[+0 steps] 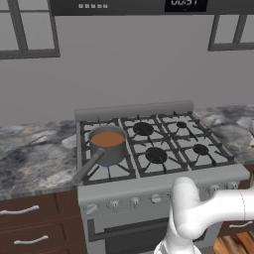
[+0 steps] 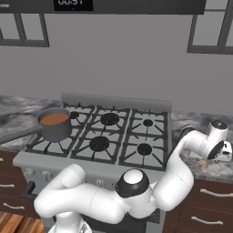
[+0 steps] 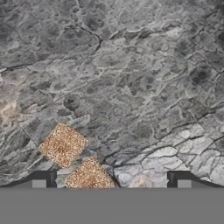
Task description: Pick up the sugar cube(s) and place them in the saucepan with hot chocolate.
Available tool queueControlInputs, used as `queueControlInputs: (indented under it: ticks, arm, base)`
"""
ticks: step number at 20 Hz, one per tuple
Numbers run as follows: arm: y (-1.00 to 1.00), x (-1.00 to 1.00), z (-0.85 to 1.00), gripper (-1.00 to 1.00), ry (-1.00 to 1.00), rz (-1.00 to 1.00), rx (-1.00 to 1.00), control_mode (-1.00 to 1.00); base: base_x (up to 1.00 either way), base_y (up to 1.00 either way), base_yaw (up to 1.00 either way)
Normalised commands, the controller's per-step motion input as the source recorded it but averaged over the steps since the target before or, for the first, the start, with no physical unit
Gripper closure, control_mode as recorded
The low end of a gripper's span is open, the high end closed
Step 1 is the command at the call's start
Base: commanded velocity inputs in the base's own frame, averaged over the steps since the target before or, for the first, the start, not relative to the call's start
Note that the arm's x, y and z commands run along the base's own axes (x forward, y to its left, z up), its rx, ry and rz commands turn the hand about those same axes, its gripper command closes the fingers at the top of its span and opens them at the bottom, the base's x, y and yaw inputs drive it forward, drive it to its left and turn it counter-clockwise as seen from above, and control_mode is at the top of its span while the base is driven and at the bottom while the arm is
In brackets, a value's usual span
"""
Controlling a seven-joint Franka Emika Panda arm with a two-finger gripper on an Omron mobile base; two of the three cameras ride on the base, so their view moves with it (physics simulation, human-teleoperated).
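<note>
Jaws spread wide, hanging just above the marbled grey tabletop [image 3: 144,87] to the right of the stove [image 2: 102,132], with a sugar cube between them, off-centre toward the left fingertip. The gripper [image 3: 111,177] points down at the slab, its two dark fingertips [image 3: 43,178] standing well apart. Two sugar cubes lie there, both sandy brown and speckled: one sugar cube [image 3: 63,145] sits a little ahead of the left fingertip, and the second sugar cube [image 3: 89,176] lies nearer, just inside that same fingertip and off-centre in the gap. The two cubes lie close together, almost corner to corner; neither is touched by the jaws. From the right base view the white arm reaches out over the tabletop with the hand [image 2: 217,143] low above it. One saucepan with hot chocolate [image 1: 107,145] stands on the stove's front left burner, well away from the jaws, orange-brown liquid inside, its long dark handle [image 1: 88,167] pointing toward the front of the stove
</note>
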Motion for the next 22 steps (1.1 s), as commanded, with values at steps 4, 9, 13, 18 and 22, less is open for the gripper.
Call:
queueControlInputs:
  ticks: [4, 9, 13, 18, 22]
  arm:
    - [0.14, -0.22, -0.07, -1.00, 0.00, 0.00, 0.00, -1.00]
    - [0.02, -0.14, -0.20, -1.00, 0.00, 0.00, 0.00, -1.00]
    - [0.06, -0.09, -0.43, -1.00, 0.00, 0.00, 0.00, -1.00]
    - [0.12, 0.04, -0.08, -1.00, 0.01, 0.00, -0.04, -1.00]
    - [0.04, 0.26, 0.00, -1.00, 0.03, 0.00, -0.07, -1.00]
  base:
    - [0.00, 0.00, 0.00]
    - [0.00, 0.00, 0.00]
    - [0.00, 0.00, 0.00]
    - [0.00, 0.00, 0.00]
    - [0.00, 0.00, 0.00]
